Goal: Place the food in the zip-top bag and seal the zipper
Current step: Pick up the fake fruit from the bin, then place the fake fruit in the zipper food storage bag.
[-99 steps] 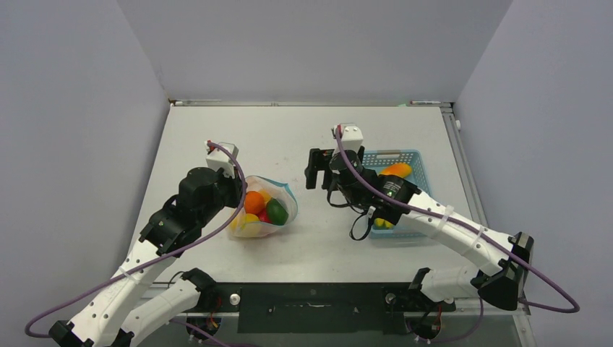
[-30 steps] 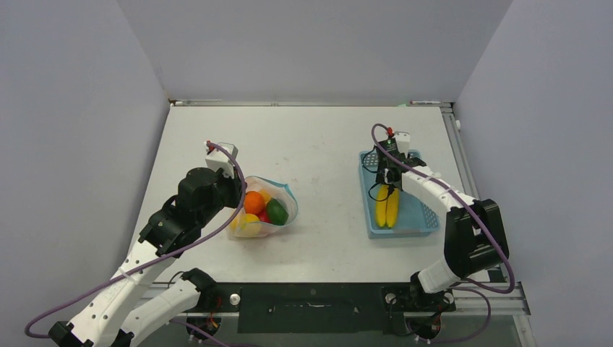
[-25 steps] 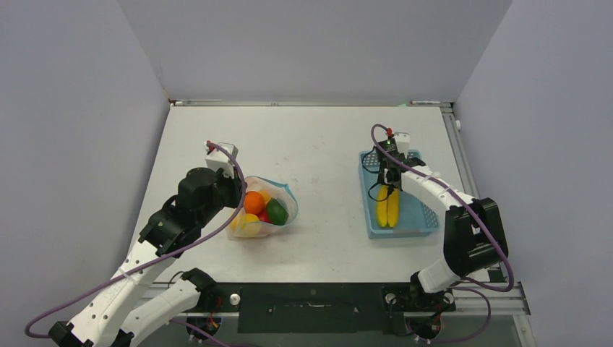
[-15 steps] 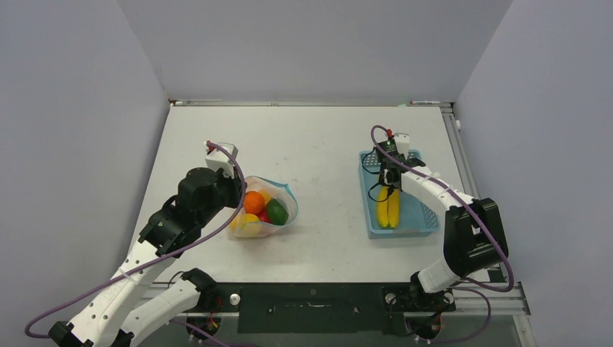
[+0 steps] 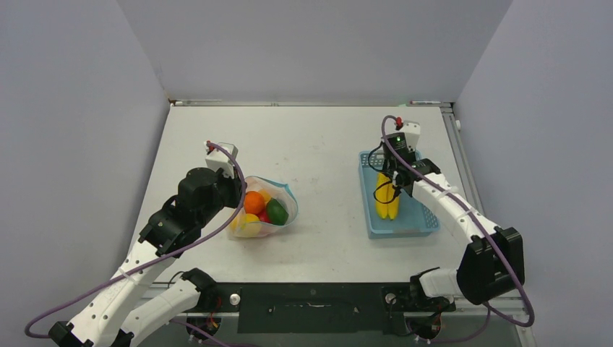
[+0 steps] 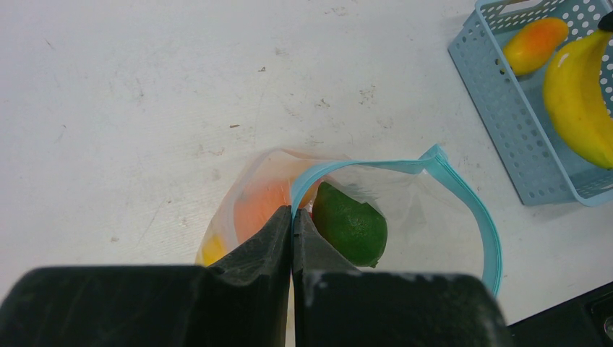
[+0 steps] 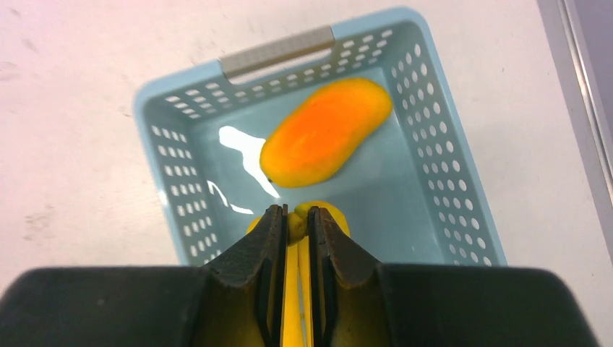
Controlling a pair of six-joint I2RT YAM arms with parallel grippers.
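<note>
The zip-top bag [image 5: 283,194] lies open at centre left, holding an orange round [image 5: 254,202], a green fruit [image 5: 276,211], a red one and a yellow round [image 5: 248,224]. My left gripper [image 5: 236,190] is shut on the bag's near mouth edge, pinching the light blue zipper [image 6: 463,195] at my fingertips [image 6: 292,215]. The green fruit [image 6: 350,224] sits just inside the mouth. My right gripper [image 7: 295,213] is shut on the stem end of the yellow bananas [image 7: 332,215]. The bananas [image 5: 387,200] hang over the basket. An orange-yellow fruit [image 7: 325,141] lies in the basket beyond them.
The light blue mesh basket [image 5: 426,219] stands at the right of the white table, near the table's right rail [image 5: 463,155]. Its perforated walls [image 7: 463,181] are below my right fingers. Grey walls enclose the table on three sides.
My right gripper has closed on the bananas' stem and raised them a little toward the basket's far end, with the arm's elbow swinging outward. The left arm and the bag have not moved.
</note>
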